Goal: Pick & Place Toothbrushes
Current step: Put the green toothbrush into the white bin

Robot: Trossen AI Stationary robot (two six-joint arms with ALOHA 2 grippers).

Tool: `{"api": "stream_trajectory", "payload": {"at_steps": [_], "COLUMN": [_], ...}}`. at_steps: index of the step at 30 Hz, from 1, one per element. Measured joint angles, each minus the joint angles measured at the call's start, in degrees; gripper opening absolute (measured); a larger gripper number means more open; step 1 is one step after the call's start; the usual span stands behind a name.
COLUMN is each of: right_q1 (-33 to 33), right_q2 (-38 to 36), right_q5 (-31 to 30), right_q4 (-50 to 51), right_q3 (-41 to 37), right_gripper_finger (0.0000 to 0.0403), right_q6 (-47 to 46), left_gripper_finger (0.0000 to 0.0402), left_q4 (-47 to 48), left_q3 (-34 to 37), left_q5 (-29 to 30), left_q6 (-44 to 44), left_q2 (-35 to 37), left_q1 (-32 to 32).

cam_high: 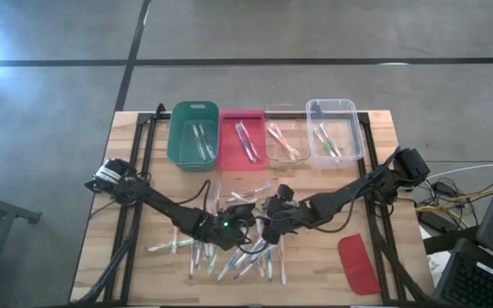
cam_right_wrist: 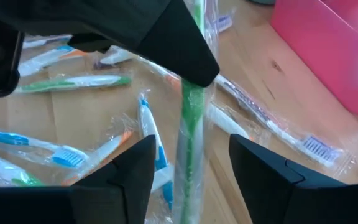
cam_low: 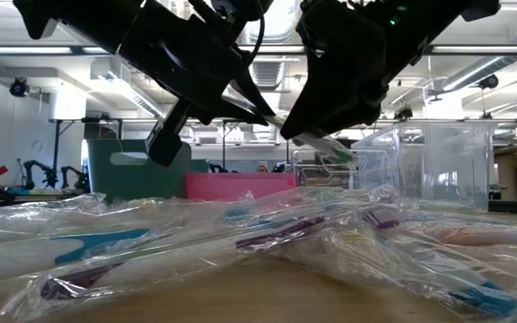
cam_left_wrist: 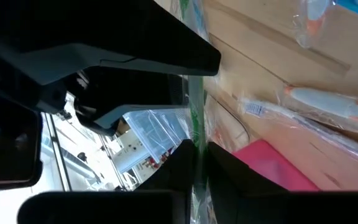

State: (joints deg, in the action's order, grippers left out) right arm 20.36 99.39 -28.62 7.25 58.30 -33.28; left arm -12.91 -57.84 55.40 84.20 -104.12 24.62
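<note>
The wooden surface [cam_high: 144,265] carries four bins in a row along its far edge: a green bin [cam_high: 194,135], a pink bin [cam_high: 241,137], a clear bin [cam_high: 285,141] and a second clear bin [cam_high: 334,130], each with toothbrushes inside. Nearer than the pink bin lies the loose heap of wrapped toothbrushes [cam_high: 234,252]. A flat red lid [cam_high: 359,263] lies well to the right of that heap.

Both arms meet above the heap. The left end effector [cam_left_wrist: 199,158] is pressed together on a green-handled toothbrush [cam_right_wrist: 191,124] in its clear wrapper, holding it up off the heap. The right end effector [cam_right_wrist: 188,165] stands spread, one finger on either side of that same toothbrush, apart from it.
</note>
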Motion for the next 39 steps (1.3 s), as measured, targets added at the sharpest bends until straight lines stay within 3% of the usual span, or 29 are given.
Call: {"api": "stream_trajectory", "payload": {"at_steps": [17,23,30,35,39], "right_q1": [-0.02,0.0,-0.07,-0.1,-0.7], "right_q2": [0.0,0.0,0.02,0.02,-0.66], "right_q5": [0.0,0.06,0.12,-0.02,-2.06], "right_q4": [0.1,0.41,0.96,1.57,5.58], "right_q3": [-0.39,-0.43,-0.45,-0.45,-0.45], "right_gripper_finger": [0.0047,0.0051,0.006,0.0045,0.0056], "right_q6": [-0.15,-0.11,-0.81,-0.79,-1.1], "left_gripper_finger": [0.0037,0.0048,0.0058,0.007,0.0072], "left_q4": [-0.52,-0.65,-2.31,-3.29,-3.16], "left_q3": [0.0,0.0,0.0,0.0,0.0], "left_q5": [0.01,-1.3,-7.71,-8.05,-8.44], "left_q6": [0.07,-0.79,-5.55,-6.62,-9.46], "left_q2": [0.0,0.0,0.0,0.0,0.0], "left_q1": [-0.02,-0.04,-0.02,-0.02,-0.02]}}
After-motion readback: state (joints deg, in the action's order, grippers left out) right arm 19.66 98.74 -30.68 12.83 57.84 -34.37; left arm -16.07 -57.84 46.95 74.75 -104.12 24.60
